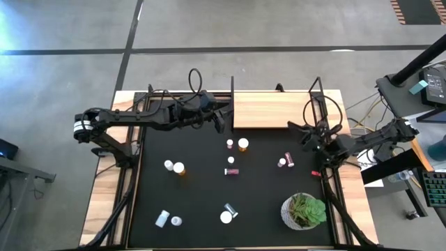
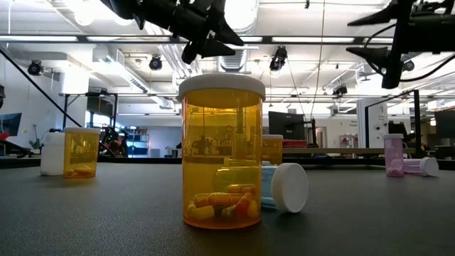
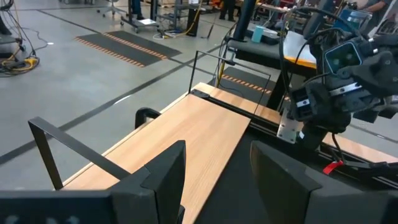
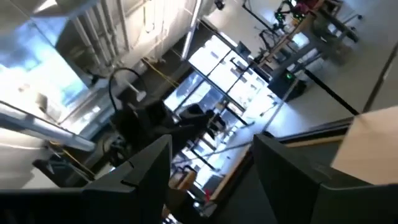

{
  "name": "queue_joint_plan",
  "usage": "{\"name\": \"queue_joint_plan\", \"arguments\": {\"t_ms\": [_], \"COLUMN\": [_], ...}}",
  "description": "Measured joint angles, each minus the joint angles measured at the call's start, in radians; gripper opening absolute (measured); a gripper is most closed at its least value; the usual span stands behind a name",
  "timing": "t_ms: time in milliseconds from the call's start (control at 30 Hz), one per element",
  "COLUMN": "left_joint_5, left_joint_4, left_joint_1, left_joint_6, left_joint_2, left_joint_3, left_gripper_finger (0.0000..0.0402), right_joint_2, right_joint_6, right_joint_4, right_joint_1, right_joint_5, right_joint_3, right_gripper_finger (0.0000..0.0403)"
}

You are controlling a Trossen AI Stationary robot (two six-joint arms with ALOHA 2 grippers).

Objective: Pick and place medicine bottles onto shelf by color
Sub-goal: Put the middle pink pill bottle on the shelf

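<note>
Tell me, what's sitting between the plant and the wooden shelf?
In the high view, two pink bottles lie on the black mat between the plant and the shelf.

Floor [image 1: 279, 28]: grey concrete, dark seam lines, hazard-striped mat [image 3: 134, 48]. Ceiling [image 2: 298, 28]: exposed ducts, track spotlights, bright strip lighting. Furniture: desk with keyboard [image 1: 435, 189] beyond the tabletop's right edge; monitors [image 2: 288, 126] and workbenches further back.

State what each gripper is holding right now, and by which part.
Nothing is held. The left gripper hangs open beside the light-wood shelf board's left end; the right gripper is open and empty beside the shelf's right end.
</note>
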Motion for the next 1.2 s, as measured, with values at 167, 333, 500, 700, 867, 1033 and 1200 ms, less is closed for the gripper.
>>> {"name": "queue_joint_plan", "arguments": {"t_ms": [167,333,500,700,867,1033,1200], "left_joint_5": [0.000,0.001,0.001,0.001,0.001,0.002,0.002], "left_joint_4": [0.000,0.000,0.000,-0.009,-0.047,-0.051,-0.056], "left_joint_1": [0.000,0.000,0.000,0.000,0.000,0.002,0.004], "left_joint_6": [-0.001,-0.001,-0.002,-0.002,-0.002,-0.002,-0.002], "left_joint_2": [0.000,0.000,0.001,-0.010,-0.035,-0.042,-0.042], "left_joint_3": [0.000,0.000,0.000,-0.001,-0.001,-0.002,-0.002], "left_gripper_finger": [0.0164,0.0164,0.0164,0.0164,0.0164,0.0164,0.0164], "right_joint_2": [0.014,0.043,0.078,0.092,0.130,0.226,0.336], "right_joint_6": [-0.059,-0.076,-0.151,0.076,0.598,0.898,0.933], "right_joint_4": [-0.010,-0.010,-0.109,-0.771,-1.532,-1.901,-1.934], "right_joint_1": [0.000,0.000,0.000,-0.001,-0.001,-0.001,-0.002], "right_joint_5": [0.043,0.074,0.088,0.175,0.105,-0.058,-0.256], "right_joint_3": [0.039,0.111,0.195,0.407,0.636,0.780,0.847], "right_gripper_finger": [0.0215,0.0215,0.0215,0.0215,0.0215,0.0215,0.0215]}}
